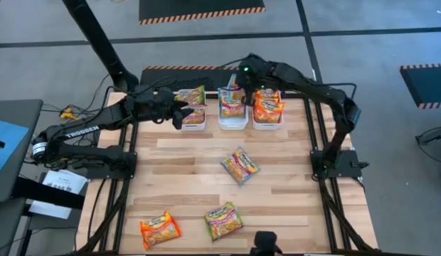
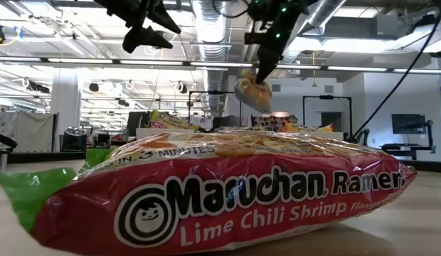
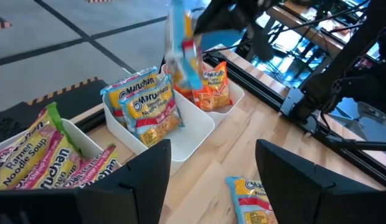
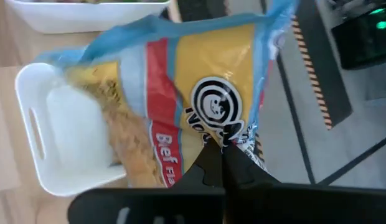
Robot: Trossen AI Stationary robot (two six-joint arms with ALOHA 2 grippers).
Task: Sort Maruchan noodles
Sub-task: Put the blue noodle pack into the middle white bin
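Three white bins stand at the table's far edge: green-edged packets in the left one [image 1: 193, 107], blue-edged in the middle one [image 1: 232, 109], orange in the right one [image 1: 268, 108]. My right gripper [image 1: 238, 80] hovers over the middle bin, shut on a blue-edged Maruchan packet [image 4: 180, 87]. My left gripper [image 1: 182, 114] stands open over the left bin with nothing between its fingers [image 3: 143, 180]. Loose packets lie flat on the table: a blue one [image 1: 240, 166], a green one [image 1: 223, 220] and an orange one [image 1: 159, 229]. My right gripper pinches the blue-edged packet between its two shut fingers [image 4: 208, 168], at the packet's edge just beside the round face logo [image 4: 219, 127]. The fingers slant down from above. The packet [image 2: 252, 92] hangs below them, lifted clear above the middle bin [image 4: 68, 143].
The big green packet [image 2: 220, 192] fills the low view's foreground. Bare wood lies between the bins and the loose packets. Black frame rails [image 1: 316, 135] run along the table's right side, beside the right arm's base.
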